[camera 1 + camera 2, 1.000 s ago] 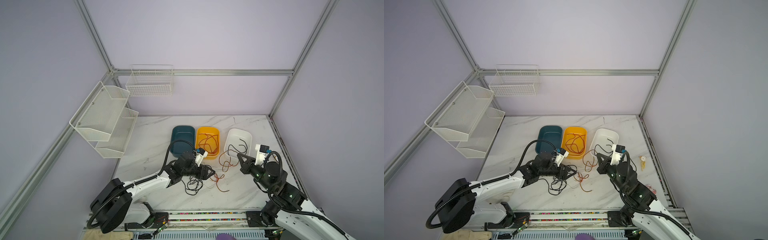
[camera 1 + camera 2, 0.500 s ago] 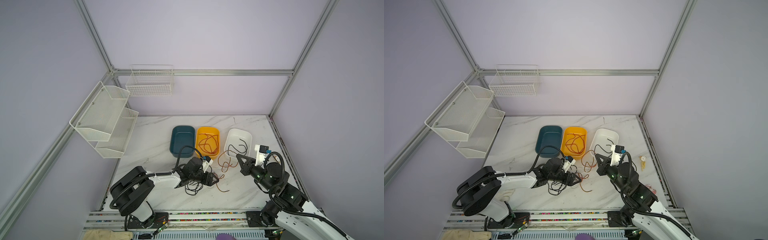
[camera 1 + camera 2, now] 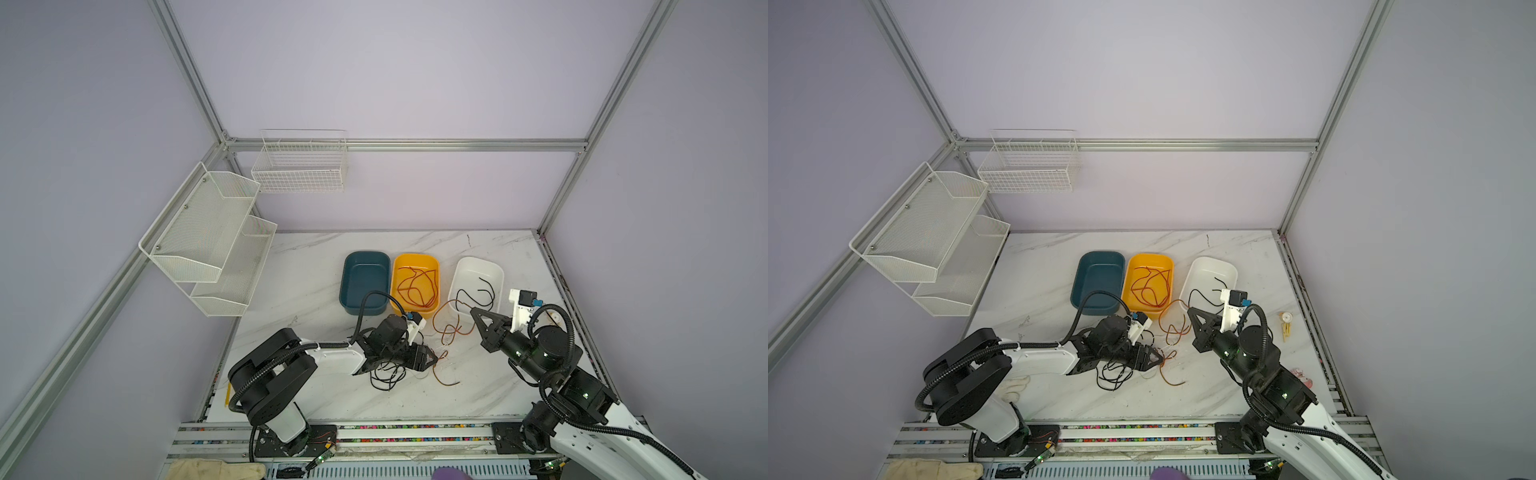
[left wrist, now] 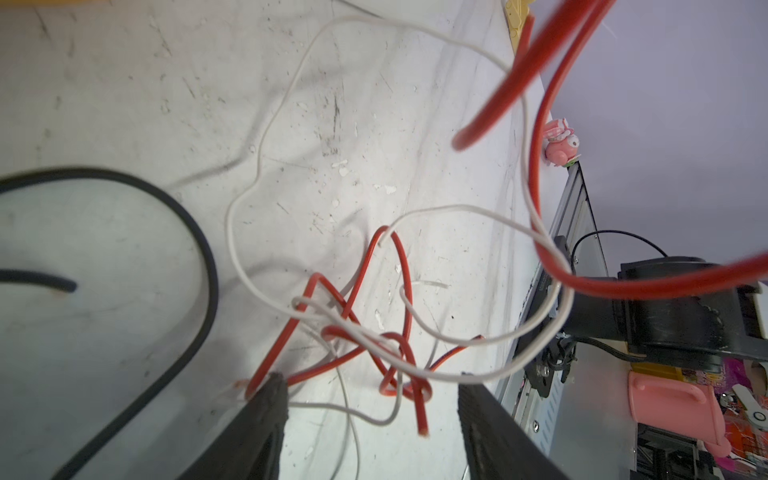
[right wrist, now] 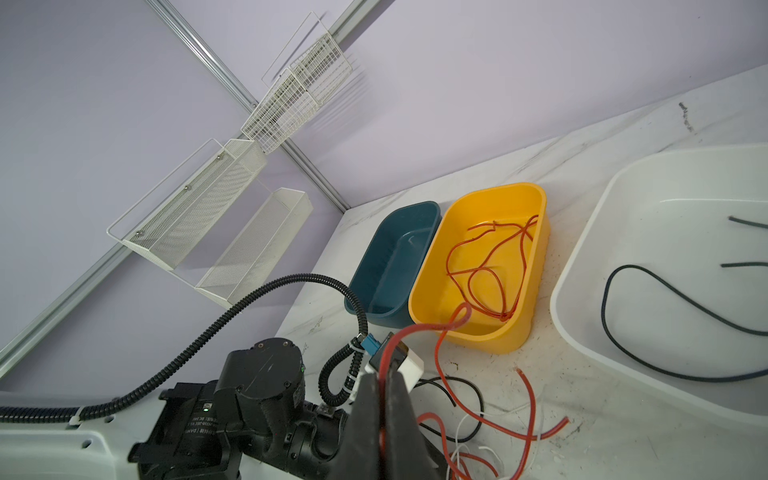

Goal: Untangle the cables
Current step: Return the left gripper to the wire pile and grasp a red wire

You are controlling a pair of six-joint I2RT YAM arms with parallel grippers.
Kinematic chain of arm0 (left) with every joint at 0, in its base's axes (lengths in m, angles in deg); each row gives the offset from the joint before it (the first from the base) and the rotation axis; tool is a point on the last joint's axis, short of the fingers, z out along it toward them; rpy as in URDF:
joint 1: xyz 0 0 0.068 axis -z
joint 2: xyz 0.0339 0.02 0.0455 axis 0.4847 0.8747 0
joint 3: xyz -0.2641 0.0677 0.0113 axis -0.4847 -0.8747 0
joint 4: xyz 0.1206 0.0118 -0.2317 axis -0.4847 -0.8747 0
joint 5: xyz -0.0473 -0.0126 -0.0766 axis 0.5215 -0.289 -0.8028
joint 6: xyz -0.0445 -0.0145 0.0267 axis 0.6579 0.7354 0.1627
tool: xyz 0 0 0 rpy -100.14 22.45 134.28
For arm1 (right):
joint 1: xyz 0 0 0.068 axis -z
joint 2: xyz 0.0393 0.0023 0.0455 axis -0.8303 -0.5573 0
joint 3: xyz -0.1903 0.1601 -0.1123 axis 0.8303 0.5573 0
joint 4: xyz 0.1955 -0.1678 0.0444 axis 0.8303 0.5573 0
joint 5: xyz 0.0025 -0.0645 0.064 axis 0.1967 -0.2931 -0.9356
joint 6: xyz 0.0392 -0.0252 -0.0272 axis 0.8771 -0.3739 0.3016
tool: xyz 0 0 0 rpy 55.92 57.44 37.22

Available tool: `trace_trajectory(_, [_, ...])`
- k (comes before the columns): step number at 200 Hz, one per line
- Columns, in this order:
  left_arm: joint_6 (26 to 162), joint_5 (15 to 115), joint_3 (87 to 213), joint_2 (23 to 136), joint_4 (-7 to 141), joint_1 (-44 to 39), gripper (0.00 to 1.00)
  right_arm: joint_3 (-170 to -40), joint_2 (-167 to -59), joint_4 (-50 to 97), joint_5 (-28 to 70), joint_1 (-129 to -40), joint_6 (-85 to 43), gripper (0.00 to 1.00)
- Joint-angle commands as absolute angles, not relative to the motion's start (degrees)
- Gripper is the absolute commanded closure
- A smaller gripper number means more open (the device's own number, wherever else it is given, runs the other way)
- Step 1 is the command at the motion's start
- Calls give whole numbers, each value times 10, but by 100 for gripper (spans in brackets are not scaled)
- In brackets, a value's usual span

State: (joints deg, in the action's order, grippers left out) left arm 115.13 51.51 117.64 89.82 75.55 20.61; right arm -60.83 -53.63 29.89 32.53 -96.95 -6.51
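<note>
A white marble table (image 3: 316,291) is carrying two robot arms and a row of three tubs: teal tub (image 3: 365,254), yellow tub (image 3: 415,257) and white tub (image 3: 462,270). Over the last second the left arm has been lowering its gripper. The left gripper (image 3: 430,358) is now sitting low at the knot of cables (image 4: 374,353). Its jaws are standing apart, red and white strands are crossing between them, and one fingertip (image 4: 272,390) is touching a red strand. The right gripper (image 3: 473,309) is hovering much where it was, beyond the left gripper and just in front of the white tub. It is clamped on a red cable (image 5: 424,327) and is holding it up off the table. This probably means the task is entering a pull-apart step, with one end held high and the other gripper getting ready to pinch at the knot. Some sorting is already showing: a red wire (image 3: 417,284) is lying in the yellow tub and a black wire (image 5: 681,297) in the white tub. Standing in the way, a white cable (image 4: 266,137) is threading through the red loops between the left jaws. A loose black cable (image 3: 384,378) is coiling behind that gripper, under its wrist, so a closing grip is likely catching more than one strand. A small pink toy (image 4: 561,147) is sitting at the table's edge, past the knot.
</note>
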Motion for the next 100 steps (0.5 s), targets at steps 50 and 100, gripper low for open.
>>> trace_trajectory(50, [1143, 523, 1251, 924, 777, 209, 44, -609, -543, 269, 318, -968, -67, 100])
trace_trajectory(100, [1139, 526, 1253, 926, 766, 209, 64, -611, -538, 277, 319, -968, -64, 100])
